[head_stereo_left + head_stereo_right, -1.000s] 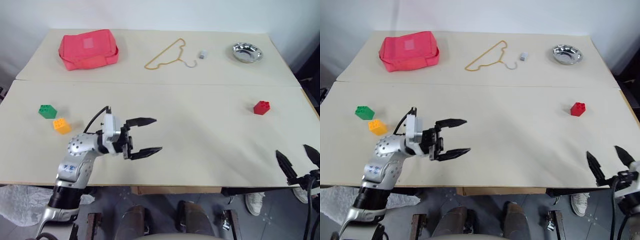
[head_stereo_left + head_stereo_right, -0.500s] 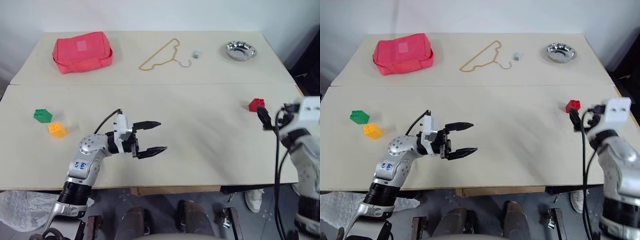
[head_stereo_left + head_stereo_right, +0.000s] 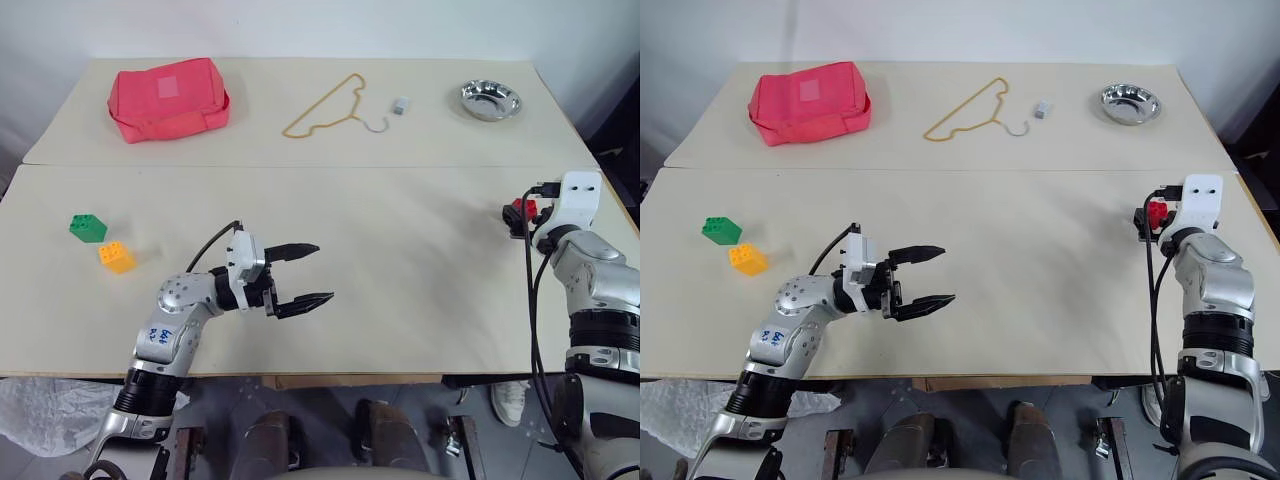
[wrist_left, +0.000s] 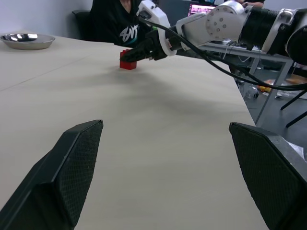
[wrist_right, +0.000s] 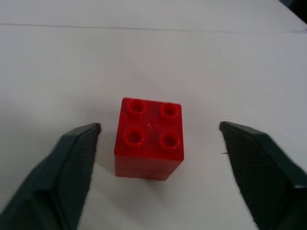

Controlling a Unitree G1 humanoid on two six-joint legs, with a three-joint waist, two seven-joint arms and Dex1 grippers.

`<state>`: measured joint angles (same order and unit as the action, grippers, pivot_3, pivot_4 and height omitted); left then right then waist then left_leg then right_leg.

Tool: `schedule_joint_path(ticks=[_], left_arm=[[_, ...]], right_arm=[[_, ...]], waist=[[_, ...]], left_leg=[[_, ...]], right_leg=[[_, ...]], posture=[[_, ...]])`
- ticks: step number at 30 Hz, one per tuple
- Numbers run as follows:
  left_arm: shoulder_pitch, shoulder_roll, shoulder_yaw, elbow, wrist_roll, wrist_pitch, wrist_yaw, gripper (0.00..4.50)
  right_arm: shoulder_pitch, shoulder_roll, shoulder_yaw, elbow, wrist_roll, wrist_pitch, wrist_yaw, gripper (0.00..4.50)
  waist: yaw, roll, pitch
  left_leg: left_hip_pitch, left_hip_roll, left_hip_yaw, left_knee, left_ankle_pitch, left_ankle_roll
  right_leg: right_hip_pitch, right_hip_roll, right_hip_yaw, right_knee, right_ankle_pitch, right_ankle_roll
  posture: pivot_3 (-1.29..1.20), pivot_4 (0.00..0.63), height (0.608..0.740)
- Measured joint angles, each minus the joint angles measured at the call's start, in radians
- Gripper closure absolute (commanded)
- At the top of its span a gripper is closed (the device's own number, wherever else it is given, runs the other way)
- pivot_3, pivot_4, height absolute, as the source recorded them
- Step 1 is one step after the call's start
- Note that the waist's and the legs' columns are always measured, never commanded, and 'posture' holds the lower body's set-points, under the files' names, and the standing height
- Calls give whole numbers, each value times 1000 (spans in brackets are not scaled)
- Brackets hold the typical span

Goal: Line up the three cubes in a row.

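- The red cube sits at the right side of the surface, studs up, between the two fingers of the right pincer.
- The right pincer is parted around the red cube, with a gap on each side; neither finger touches it, so nothing is gripped.
- The left pincer hangs over the near-left part of the surface, pointing to the right, its fingers spread wide and holding nothing.
- The green cube lies far out on the left side, and the yellow-orange cube lies just beside it, a little nearer; the two are close but apart.
- Both of these are well apart from the red cube, which lies across the surface on the right.
- Along the far edge, from left to right: a pink pouch, a yellow hanger, a tiny grey block and a metal bowl.
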<state>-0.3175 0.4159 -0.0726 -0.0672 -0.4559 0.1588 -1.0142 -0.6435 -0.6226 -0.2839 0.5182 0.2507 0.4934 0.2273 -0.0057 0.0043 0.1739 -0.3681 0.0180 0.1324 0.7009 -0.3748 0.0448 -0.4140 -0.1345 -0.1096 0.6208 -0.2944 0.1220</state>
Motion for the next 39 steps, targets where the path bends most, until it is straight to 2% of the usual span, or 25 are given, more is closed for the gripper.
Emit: schedule_joint_path(ticks=[5, 6, 9, 11, 12, 16, 19, 21, 24, 30, 36, 39], left_arm=[[0, 1, 2, 0, 4, 0, 9, 0], [0, 1, 2, 0, 5, 0, 9, 0], [0, 1, 4, 0, 7, 0, 9, 0], [0, 3, 7, 1, 8, -2, 8, 0], [2, 9, 9, 1, 9, -2, 7, 0], [21, 43, 36, 2, -9, 9, -14, 0], [31, 44, 75, 30, -29, 11, -14, 0], [52, 58, 97, 56, -21, -14, -16, 0], [76, 69, 106, 71, -15, -31, -27, 0], [92, 77, 108, 65, -12, -39, -34, 0], [103, 93, 115, 33, -18, -32, -34, 0], [104, 106, 131, 31, -28, -20, -33, 0]], right_arm=[[0, 7, 0, 1, 0, -25, 25, 2920], [0, 10, -1, 1, 2, -34, 30, 3037], [4, 19, -6, -2, 11, -40, 55, 3022], [33, 18, -1, -45, 31, -43, 133, 3022], [55, 11, 15, -82, 49, -51, 209, 3022], [115, -99, 200, -315, 128, -165, 738, 3022], [89, -117, 249, -313, 149, -278, 979, 3022], [42, -113, 295, -249, 135, -315, 1071, 3022], [-34, -98, 365, -118, 78, -412, 1179, 3022], [-156, -28, 421, 198, -29, -652, 1288, 3022], [-216, 15, 436, 390, -53, -752, 1315, 3022], [-238, 35, 440, 426, -53, -758, 1316, 2056]], waist=[[0, 0, 0], [0, 0, 0], [0, 0, 0], [2, 0, 0], [1, 0, 0], [-6, 2, 1], [-4, 1, 1], [-5, 1, 1], [-1, 1, 1], [1, 1, 1], [-13, 1, 1], [-24, 1, 1]], left_leg=[[0, 0, 0, 0, 0, 0], [0, 0, 0, 0, 0, 0], [0, 0, 0, 0, 0, 0], [-1, 0, -1, 0, 0, 0], [-1, 0, -1, 0, 0, 0], [0, 1, -2, 0, 0, 0], [0, 1, -4, 2, 0, 0], [0, 0, -4, 2, 0, 0], [-1, 0, -5, 2, 0, 0], [-2, -1, -8, 3, 0, 0], [-2, 0, -9, 3, 0, 0], [-2, 0, -10, 3, 0, 0]], right_leg=[[0, 0, 0, 0, 0, 0], [0, 0, 0, 0, 0, 0], [0, 0, 0, 0, 0, 0], [0, 0, -1, 0, 0, 0], [0, 0, -1, -1, 0, 0], [1, 1, -2, -2, 0, 1], [4, 1, -4, -2, 0, 1], [4, 0, -4, -2, 0, 1], [4, 0, -6, -2, 0, 1], [4, -1, -8, -2, 0, 1], [5, -1, -9, -2, 0, 1], [5, -2, -10, -1, 0, 0]], posture=[[0, 150, 740], [0, 150, 740], [0, 150, 740], [0, 150, 740], [0, 150, 740], [0, 150, 740], [0, 150, 740], [0, 150, 740], [0, 150, 740], [0, 150, 740], [0, 150, 740], [0, 150, 740]])
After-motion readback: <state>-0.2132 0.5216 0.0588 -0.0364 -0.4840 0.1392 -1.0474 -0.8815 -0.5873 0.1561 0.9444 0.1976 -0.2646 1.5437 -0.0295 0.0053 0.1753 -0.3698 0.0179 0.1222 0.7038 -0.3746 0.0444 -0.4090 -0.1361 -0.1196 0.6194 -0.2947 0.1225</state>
